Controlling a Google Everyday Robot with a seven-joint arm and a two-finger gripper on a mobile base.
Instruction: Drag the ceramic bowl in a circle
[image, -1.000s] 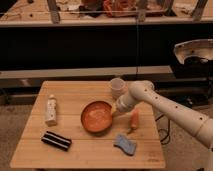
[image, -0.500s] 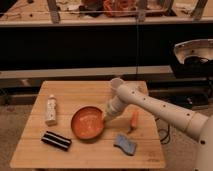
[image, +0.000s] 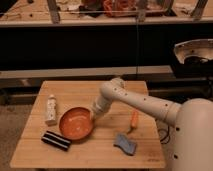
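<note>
The ceramic bowl (image: 76, 123) is wide, shallow, glossy orange-red, and sits left of centre on the wooden table (image: 100, 152). My white arm reaches in from the right and bends down to the bowl's right rim. My gripper (image: 93, 117) is at that rim, shut, and grips the bowl's edge; its fingertips are hidden by the wrist. The bowl's left edge lies close to a black bar and a small white bottle.
A white bottle (image: 51, 109) lies at the table's left. A black rectangular bar (image: 55, 140) lies in front of the bowl. A small orange carrot-shaped item (image: 133, 120) and a blue sponge (image: 125, 143) lie to the right. A dark shelf stands behind.
The bowl has slid leftward and toward the front of the table with my gripper at its rim. My arm has swung left with it.
</note>
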